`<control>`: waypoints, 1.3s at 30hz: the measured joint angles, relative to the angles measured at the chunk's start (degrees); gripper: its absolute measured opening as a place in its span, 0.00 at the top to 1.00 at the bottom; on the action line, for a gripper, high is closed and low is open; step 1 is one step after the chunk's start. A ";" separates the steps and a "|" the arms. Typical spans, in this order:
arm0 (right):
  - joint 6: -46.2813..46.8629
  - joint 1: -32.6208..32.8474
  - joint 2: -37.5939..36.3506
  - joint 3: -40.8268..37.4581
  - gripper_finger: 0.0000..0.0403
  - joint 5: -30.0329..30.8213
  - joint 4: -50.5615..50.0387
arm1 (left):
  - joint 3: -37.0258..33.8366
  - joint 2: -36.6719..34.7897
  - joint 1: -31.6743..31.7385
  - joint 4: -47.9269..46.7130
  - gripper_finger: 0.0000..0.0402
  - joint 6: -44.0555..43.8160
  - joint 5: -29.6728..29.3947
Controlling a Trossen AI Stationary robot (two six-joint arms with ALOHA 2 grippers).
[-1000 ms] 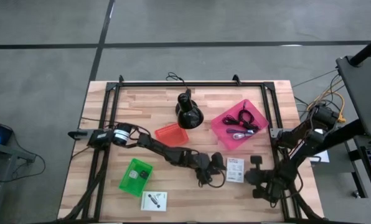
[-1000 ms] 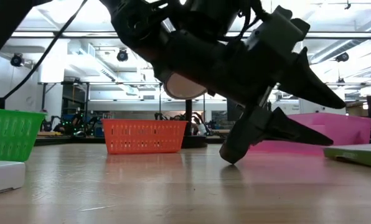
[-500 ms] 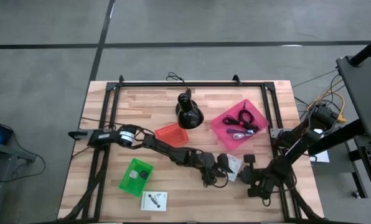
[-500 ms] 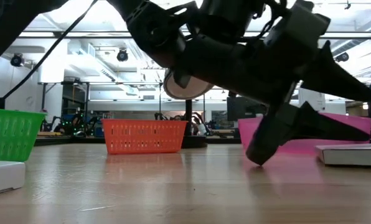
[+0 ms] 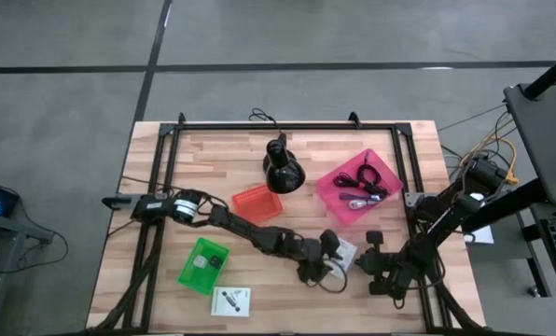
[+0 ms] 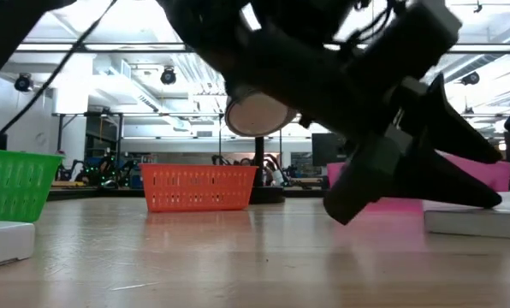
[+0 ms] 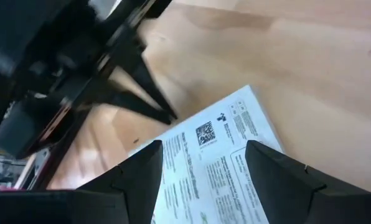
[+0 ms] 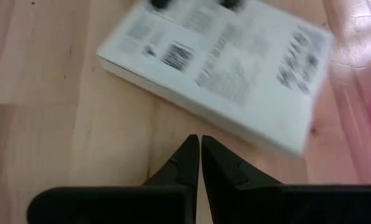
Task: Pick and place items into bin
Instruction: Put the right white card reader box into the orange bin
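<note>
A white printed card box (image 5: 346,250) lies slanted on the wood at the near right; it also shows in the low view (image 6: 477,221). My left gripper (image 5: 331,250) is open over its left end, and the print shows between the two fingers (image 7: 204,146). My right gripper (image 5: 368,260) is shut. Its tips (image 8: 195,138) point at the box's long side (image 8: 216,68) from just to the right, with a narrow strip of wood between. The pink bin (image 5: 326,191) at the far right holds black cables and a purple cord (image 5: 365,177). My left gripper comes slanting down from the table's left over the box's left end (image 7: 173,146). In the low view one finger (image 6: 340,210) comes down near the table beside the box and the other (image 6: 482,198) lies over its top. I cannot tell whether either touches it.
A black cone-shaped stand (image 5: 283,170) is at the far middle, with a red basket (image 5: 257,201) to its left. A green basket (image 5: 203,264) and a second white card (image 5: 231,301) lie at the near left. The black frame rail (image 5: 410,177) runs along the right side.
My left gripper went right over the white box, came back a little and rolled, staying open. My right gripper moved left toward the box, staying shut. The box has turned on the table from square to slanted and slid slightly left.
</note>
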 joint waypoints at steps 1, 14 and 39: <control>0.01 0.00 0.00 0.02 0.98 0.02 -0.03 | -0.02 -0.37 -0.62 -0.60 0.46 -0.01 -0.81; -1.82 -1.27 -0.09 0.19 0.98 1.66 5.94 | 0.32 -5.69 -2.92 -9.31 0.46 -8.55 -4.50; -7.05 -3.39 6.98 0.31 0.98 -1.02 16.27 | 0.28 -6.08 -7.85 -16.88 0.46 -28.80 -14.44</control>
